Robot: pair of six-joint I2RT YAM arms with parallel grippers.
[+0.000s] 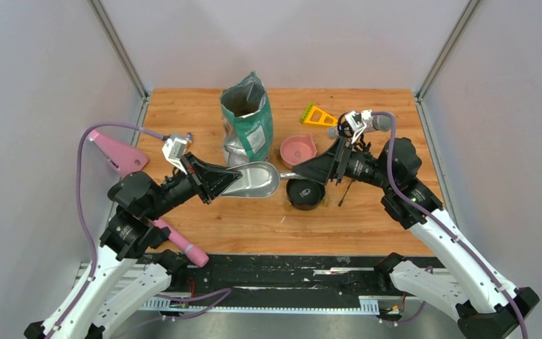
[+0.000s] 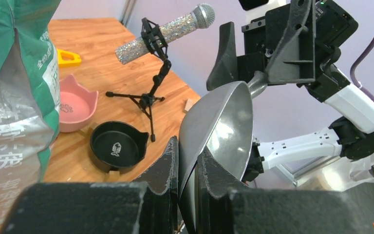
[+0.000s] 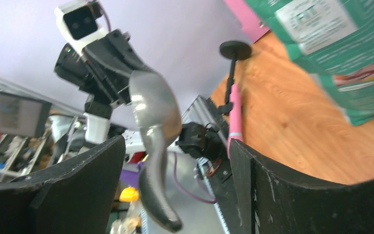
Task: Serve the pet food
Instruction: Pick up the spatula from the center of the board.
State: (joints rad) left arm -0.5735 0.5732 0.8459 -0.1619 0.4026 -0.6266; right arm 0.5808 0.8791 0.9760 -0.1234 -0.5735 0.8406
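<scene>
the left arm rises from its base at the near left, bends at the elbow over the table's [image 1: 254,220] left side and sends its forearm right toward the centre. the left gripper [image 1: 227,181] is clamped on the wide end of the scoop [image 1: 255,180]; in the left wrist view its two fingers [image 2: 168,163] pinch the rim of the metal bowl between them, holding the scoop off the table just near of the bag [image 1: 247,127].

the right arm comes up from the near right, folds at a high elbow by the right edge and stretches its forearm left. the right gripper [image 1: 298,171] meets the scoop from the other side, between the pink bowl [image 1: 298,150] and the black bowl [image 1: 305,193]. its jaws are spread wide, and in the right wrist view the scoop's handle runs through the gap between them, clear of both fingers [image 3: 95,165].

the bag stands upright at the far centre with its top open. the pet food itself cannot be made out in any view: the bag's mouth is dark inside
</scene>
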